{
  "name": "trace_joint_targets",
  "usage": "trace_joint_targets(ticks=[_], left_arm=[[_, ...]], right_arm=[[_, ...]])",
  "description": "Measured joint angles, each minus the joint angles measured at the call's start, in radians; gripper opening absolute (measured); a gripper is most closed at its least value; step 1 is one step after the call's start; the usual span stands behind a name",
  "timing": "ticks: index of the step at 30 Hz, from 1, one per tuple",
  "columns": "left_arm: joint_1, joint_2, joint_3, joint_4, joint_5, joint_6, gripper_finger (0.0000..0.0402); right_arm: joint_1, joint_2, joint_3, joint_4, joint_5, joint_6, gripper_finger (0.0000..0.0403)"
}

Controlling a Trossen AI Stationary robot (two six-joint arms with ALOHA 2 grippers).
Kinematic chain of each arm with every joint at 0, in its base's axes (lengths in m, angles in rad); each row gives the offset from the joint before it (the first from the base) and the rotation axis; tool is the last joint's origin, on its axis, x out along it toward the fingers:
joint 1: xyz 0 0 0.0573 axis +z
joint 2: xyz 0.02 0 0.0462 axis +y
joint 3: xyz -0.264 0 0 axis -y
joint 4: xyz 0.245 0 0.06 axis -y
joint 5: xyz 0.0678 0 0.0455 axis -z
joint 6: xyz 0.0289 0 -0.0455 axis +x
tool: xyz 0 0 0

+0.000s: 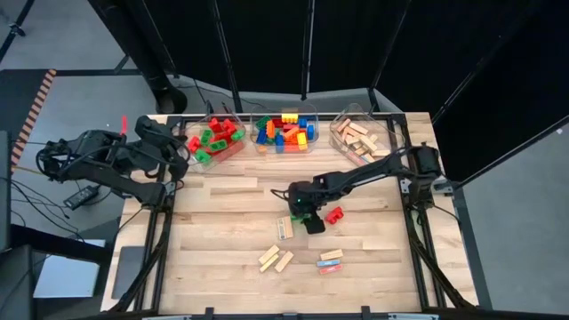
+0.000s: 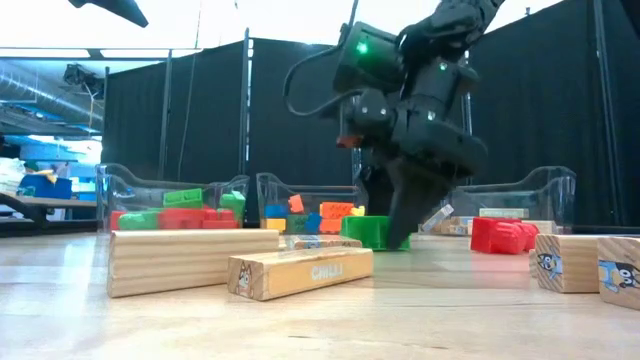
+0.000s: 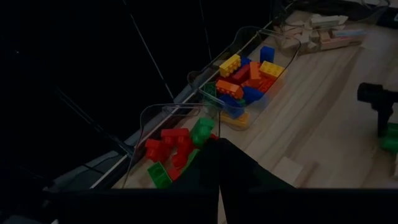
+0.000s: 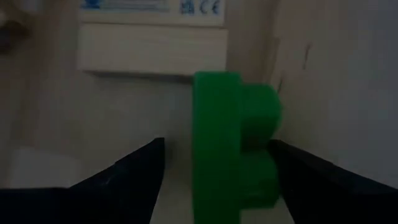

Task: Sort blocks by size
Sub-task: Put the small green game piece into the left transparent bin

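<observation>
Blocks are distributed between three clear bins along the far edge of the table [image 1: 222,258] and a loose group on the near half of the table. The left bin [image 1: 216,140] is filled with red and green studded bricks, the middle bin [image 1: 286,133] with mixed blue, orange, yellow and red bricks, and the right bin [image 1: 359,135] with tan wooden bars. On the open table, three wooden bars [image 1: 276,259] are seen lying side by side toward the near edge, a further bar [image 1: 284,228] is placed just left of the right gripper [image 1: 312,221], a red brick [image 1: 333,214] lies just to its right, and a small stack of coloured pieces [image 1: 331,260] is located nearer the front. The right arm is extended from the right side toward the table centre, with its gripper lowered to the surface. In the right wrist view a green brick [image 4: 233,146] is shown between the two dark fingers [image 4: 134,171], which are spread apart; one finger is close against the studded side of the brick and the other stands clear of it. In the low view the same green brick [image 2: 368,231] is seen resting on the table beneath the gripper. The left gripper [image 1: 178,153] is held beside the left bin at the far left corner; its fingers are together.
</observation>
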Motion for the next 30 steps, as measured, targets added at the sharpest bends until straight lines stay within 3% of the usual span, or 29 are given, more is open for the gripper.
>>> trace_joint_targets(ticks=[4,8,15,20,25,30], left_arm=[[0.000,0.000,0.000,0.000,0.000,0.000,0.0004],[0.000,0.000,0.000,-0.001,0.000,0.001,0.0004],[0.000,0.000,0.000,-0.001,0.000,0.005,0.0004],[0.000,0.000,0.000,-0.001,0.000,0.005,0.0004],[0.000,0.000,0.000,-0.001,0.000,0.005,0.0004],[0.000,0.000,0.000,-0.001,0.000,0.005,0.0004]], right_arm=[[0.005,0.044,0.006,0.006,0.024,0.082,0.0269],[0.012,0.044,0.006,0.001,0.060,0.130,0.0173],[0.001,0.025,0.068,-0.091,0.101,0.144,0.0178],[-0.046,0.019,0.236,-0.155,0.142,0.094,0.0178],[-0.130,0.019,0.386,-0.007,0.221,0.039,0.0178],[-0.227,0.036,0.442,0.213,0.295,0.003,0.0178]])
